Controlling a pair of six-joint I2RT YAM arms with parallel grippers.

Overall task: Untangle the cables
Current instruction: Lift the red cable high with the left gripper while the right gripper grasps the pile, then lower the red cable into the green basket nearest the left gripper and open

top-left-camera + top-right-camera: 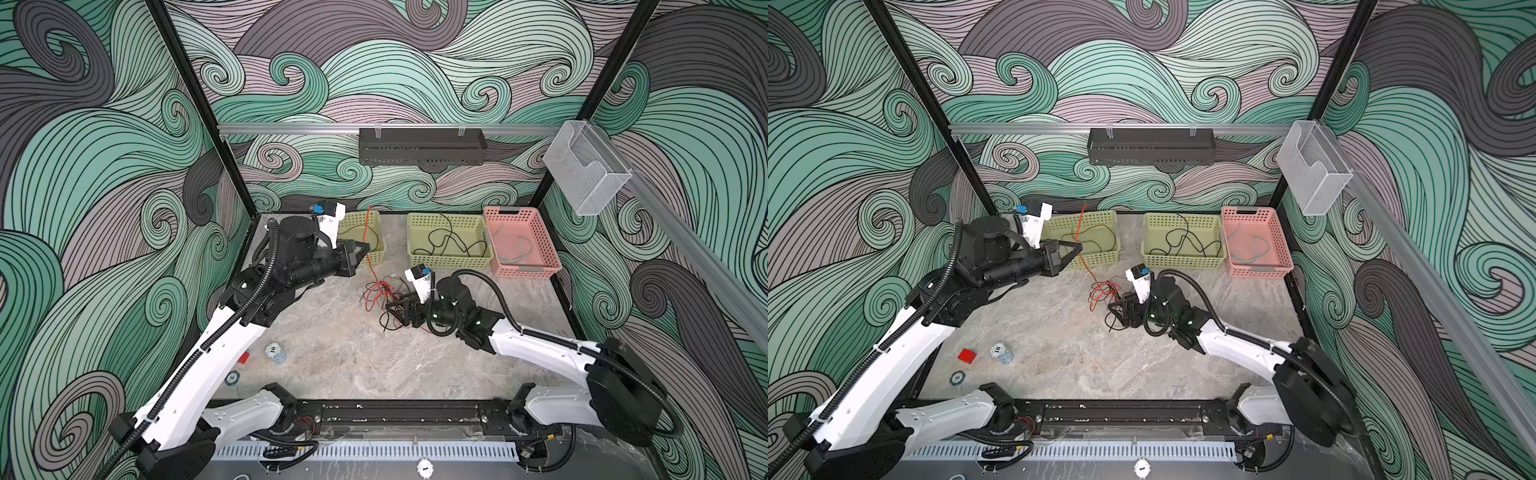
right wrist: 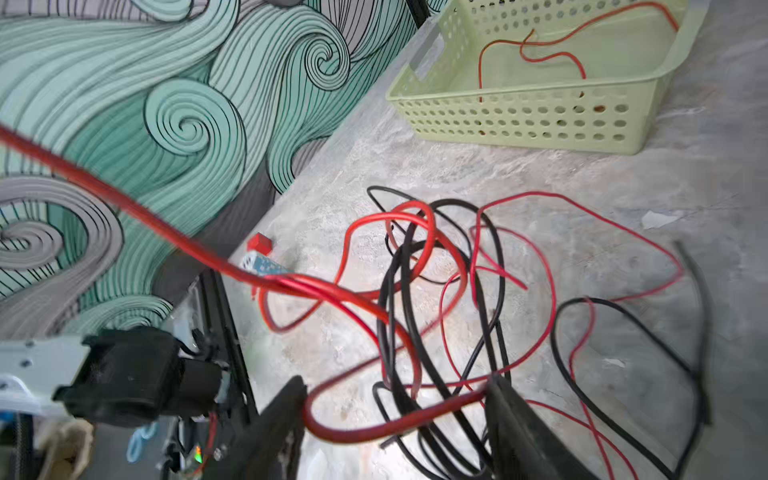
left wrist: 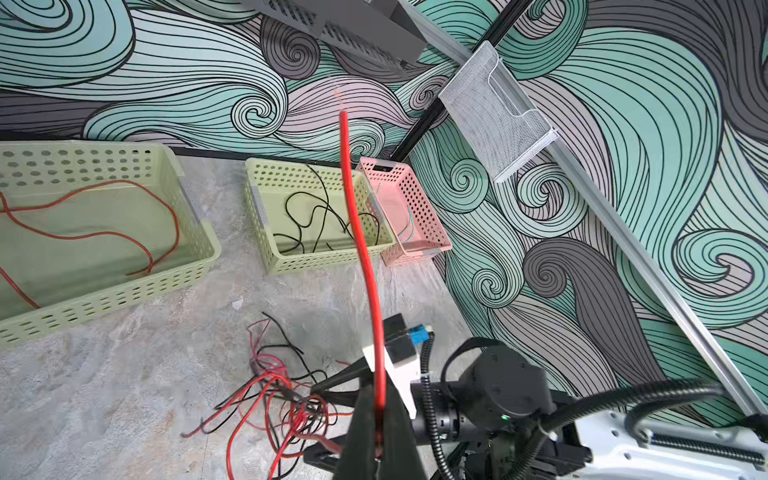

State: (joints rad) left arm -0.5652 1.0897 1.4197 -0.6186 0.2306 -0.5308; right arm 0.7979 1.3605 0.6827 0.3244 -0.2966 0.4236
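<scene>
The cables form a red and black tangle [image 1: 382, 293] [image 1: 1106, 291] [image 3: 286, 399] [image 2: 457, 291] on the table in front of the baskets. My left gripper [image 1: 365, 248] [image 1: 1079, 248] [image 3: 379, 411] is raised beside the left green basket [image 1: 374, 259] and is shut on one red cable [image 1: 368, 232] [image 3: 365, 257]. That cable runs down into the tangle, and its free end sticks up. My right gripper [image 1: 395, 305] [image 1: 1119, 309] [image 2: 397, 386] is low at the tangle and open. A thick red loop and black strands lie between its fingers.
The left green basket holds a red cable [image 3: 104, 237]. A middle green basket [image 1: 449, 259] holds a black one, and a pink basket [image 1: 525, 270] holds a teal one. A red block [image 1: 966, 355] and poker chips [image 1: 1000, 353] lie front left.
</scene>
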